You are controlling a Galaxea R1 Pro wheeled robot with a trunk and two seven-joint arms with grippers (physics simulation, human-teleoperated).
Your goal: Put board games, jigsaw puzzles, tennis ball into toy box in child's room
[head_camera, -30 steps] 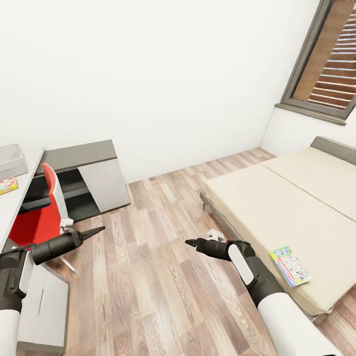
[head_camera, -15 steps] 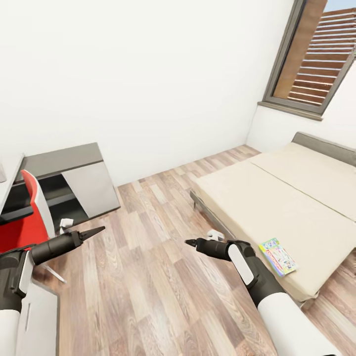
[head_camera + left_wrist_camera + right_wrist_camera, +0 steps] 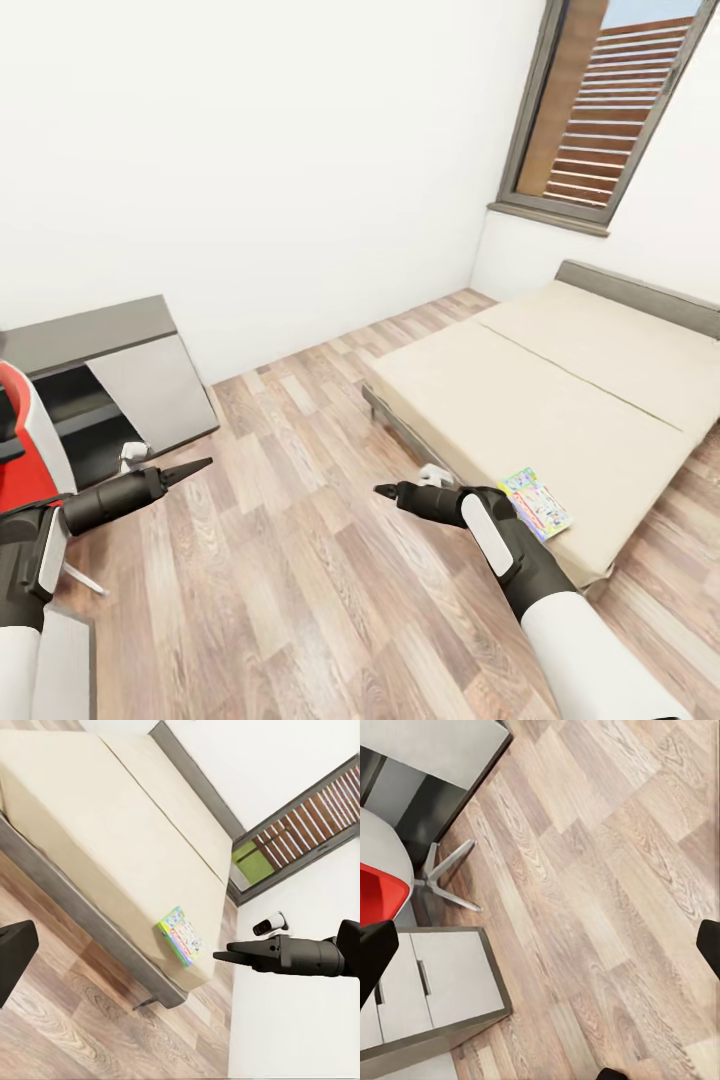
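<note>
Both arms hang over the wood-plank floor (image 3: 300, 520), holding nothing. The left gripper (image 3: 195, 466) and the right gripper (image 3: 384, 490) are both open. A board game (image 3: 534, 503) lies flat near the corner of the bed (image 3: 560, 400), just beyond the right gripper. The left wrist view shows that same box (image 3: 181, 937) beside the right gripper's tip (image 3: 222, 956). The right wrist view instead looks down on a red chair (image 3: 379, 896) and a grey drawer unit (image 3: 435, 982)
</note>
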